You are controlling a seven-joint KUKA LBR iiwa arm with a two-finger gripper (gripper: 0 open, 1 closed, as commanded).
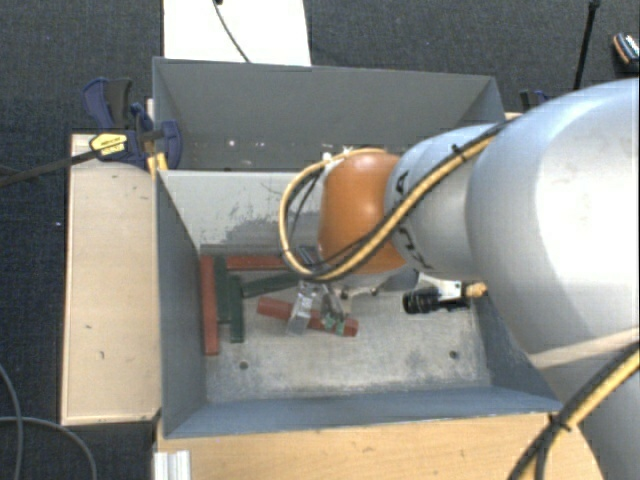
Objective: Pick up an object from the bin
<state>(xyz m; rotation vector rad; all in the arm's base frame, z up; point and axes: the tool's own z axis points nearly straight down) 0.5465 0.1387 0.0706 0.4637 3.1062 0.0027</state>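
Grey metal bin point(400, 363), floor mostly bare; contents sit in the left half and centre.

Far left: red bar point(210, 308) lies flat just beside the left wall, long axis running front to back in the view. Just right of it, touching or nearly so, is a dark green piece point(234, 313), also front to back, with a thinner green arm leading off to the right toward the centre. Second red bar point(256, 263) lies across the far ends of these two, long axis left to right, close to the back wall.

Centre: red-orange stick point(272, 311) lies flat on the bin floor. Long axis roughly left to right, slightly skewed: left end a little nearer the back wall, right end a little nearer the front. Left end points toward the green piece and stops just short of it. The middle of the stick is covered by the gripper point(318, 318), which is down at floor level directly over it; the stick's two ends show on either side. Whether the gripper is spread or pressed onto the stick: cannot tell from this angle.

Above the gripper: orange wrist cover point(358, 218), with a yellow-and-black cable point(288, 218) looped round its left side.

Right of the gripper: black cylinder point(432, 300) with a pale tip, long axis left to right, near the right wall. Cannot tell whether it is loose.
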